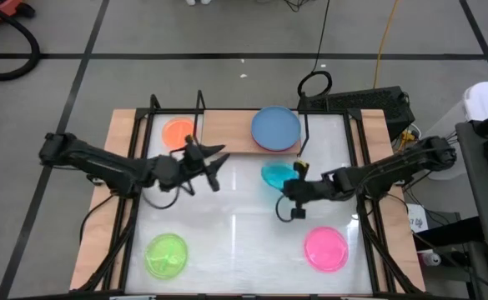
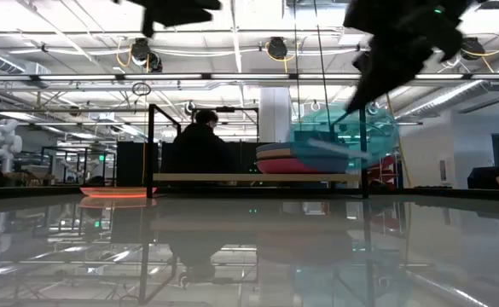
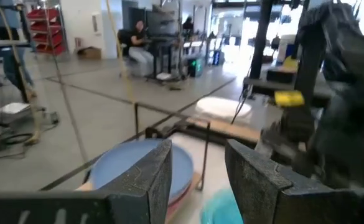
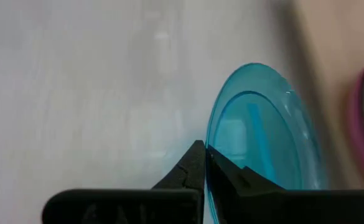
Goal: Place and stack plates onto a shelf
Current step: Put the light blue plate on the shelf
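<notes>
Right pincer nipping teal plate rim, stack under blue plate — pink at the bottom

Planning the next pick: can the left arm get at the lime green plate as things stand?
Probably yes. The left gripper is open and empty above mid-table, and the lime green plate lies alone on that arm's side of the table, with nothing between them.

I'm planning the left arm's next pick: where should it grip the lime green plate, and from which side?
Take the round lime green plastic plate by its thin raised rim, one finger inside and one outside. It lies flat on the white tabletop, so probably come from above at the rim nearest the open left claw, as the right claw pinches the teal plate.
</notes>
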